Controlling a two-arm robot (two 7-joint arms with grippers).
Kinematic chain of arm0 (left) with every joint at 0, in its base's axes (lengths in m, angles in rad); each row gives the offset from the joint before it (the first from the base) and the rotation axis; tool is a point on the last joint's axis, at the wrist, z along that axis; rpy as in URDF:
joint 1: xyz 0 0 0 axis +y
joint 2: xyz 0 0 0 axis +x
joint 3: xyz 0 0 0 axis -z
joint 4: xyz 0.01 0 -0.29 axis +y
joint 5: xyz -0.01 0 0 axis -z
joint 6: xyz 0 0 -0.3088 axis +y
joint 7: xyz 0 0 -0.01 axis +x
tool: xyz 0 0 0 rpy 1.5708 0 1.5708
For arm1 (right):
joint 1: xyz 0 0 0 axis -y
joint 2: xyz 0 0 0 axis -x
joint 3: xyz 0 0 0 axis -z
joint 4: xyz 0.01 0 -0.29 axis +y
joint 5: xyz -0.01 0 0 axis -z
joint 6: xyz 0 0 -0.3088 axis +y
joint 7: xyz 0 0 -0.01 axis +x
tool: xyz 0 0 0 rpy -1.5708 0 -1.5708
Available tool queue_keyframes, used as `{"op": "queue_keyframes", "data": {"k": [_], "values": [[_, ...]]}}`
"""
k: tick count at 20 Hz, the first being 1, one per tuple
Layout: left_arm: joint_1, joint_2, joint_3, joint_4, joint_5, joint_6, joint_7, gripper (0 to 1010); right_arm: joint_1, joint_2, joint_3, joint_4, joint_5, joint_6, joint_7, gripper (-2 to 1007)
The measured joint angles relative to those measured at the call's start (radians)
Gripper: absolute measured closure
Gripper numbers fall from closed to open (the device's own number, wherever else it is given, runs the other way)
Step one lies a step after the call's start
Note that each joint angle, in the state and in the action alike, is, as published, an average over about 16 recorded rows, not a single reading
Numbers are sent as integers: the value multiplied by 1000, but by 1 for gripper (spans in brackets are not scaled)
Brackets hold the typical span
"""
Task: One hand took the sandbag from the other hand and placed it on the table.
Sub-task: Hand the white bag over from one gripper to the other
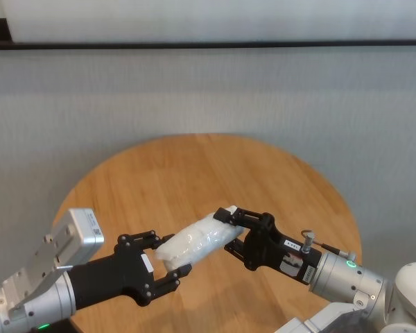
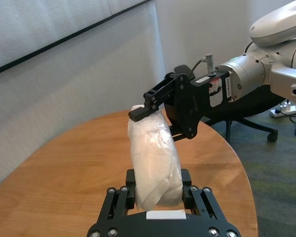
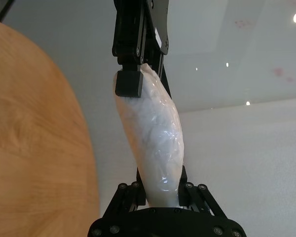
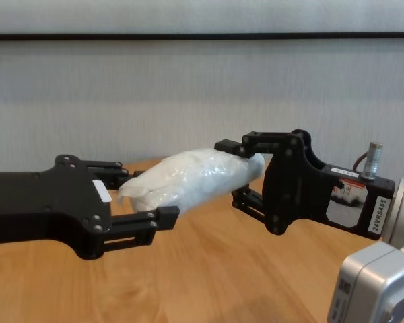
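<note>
A big round table (image 1: 194, 173) with a light-brown wood top sits in front of the robot, and both arms reach out over its near part. The right gripper (image 1: 237, 224), the black one with the "24VRS485" label, a red and white sticker and a silver plug on top, comes in from the right. Its two fingers (image 2: 144, 112) are squeezed onto the far end of the sandbag (image 1: 194, 244), one finger on top and one under it, so it has hold of that end. The left gripper (image 1: 168, 261), the black one with just a small plain white sticker, comes in from the left. Its fingers (image 4: 145, 219) are closed tight on the near end of the same bag, so it has hold of it too. The sandbag is up in the air above the table, stretched like a little bridge between the two grippers, and it does not touch the wood. From the head view it lies at a slant, with its left end nearer the robot and its right end farther away. The bag is white and long, shaped like a small fat pillow. It is wrapped in clear shiny plastic that is wrinkled and catches the light. The filling inside looks grainy and lumpy. The bag looks puffed out in the middle and pinched in where the fingers press on it.
</note>
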Motion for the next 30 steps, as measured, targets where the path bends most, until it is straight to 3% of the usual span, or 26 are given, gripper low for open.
{"op": "queue_keyframes", "data": {"k": [22, 30], "values": [[0, 0, 0, 0, 0, 0, 0, 449, 0, 0, 0, 0, 0, 0, 0, 674], [0, 0, 0, 0, 0, 0, 0, 327, 0, 0, 0, 0, 0, 0, 0, 674]]}}
